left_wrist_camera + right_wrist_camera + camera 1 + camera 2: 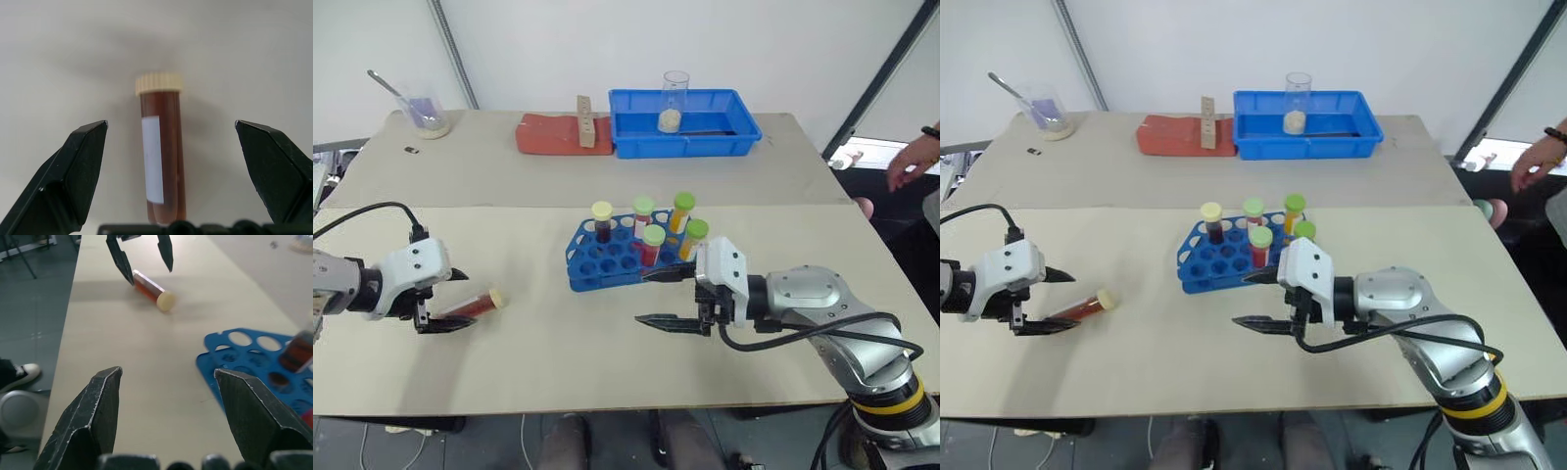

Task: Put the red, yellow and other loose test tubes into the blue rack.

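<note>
Left gripper [450,299] spread wide, straddling last loose tube [470,305], dark red with pale cap, lying flat on desk [558,362]: lined up for grasp. Right gripper [664,298] open, empty, just beside blue rack [592,259] holding five capped tubes upright.

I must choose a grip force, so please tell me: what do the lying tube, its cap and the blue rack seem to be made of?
Lying tube: looks like clear, glossy plastic; the dark red liquid shows through, though glass cannot be excluded. Its cap: pale yellow, matte, ribbed around the edge, probably plastic. Blue rack: bright blue, smooth, slightly shiny moulded plastic with round holes.
</note>
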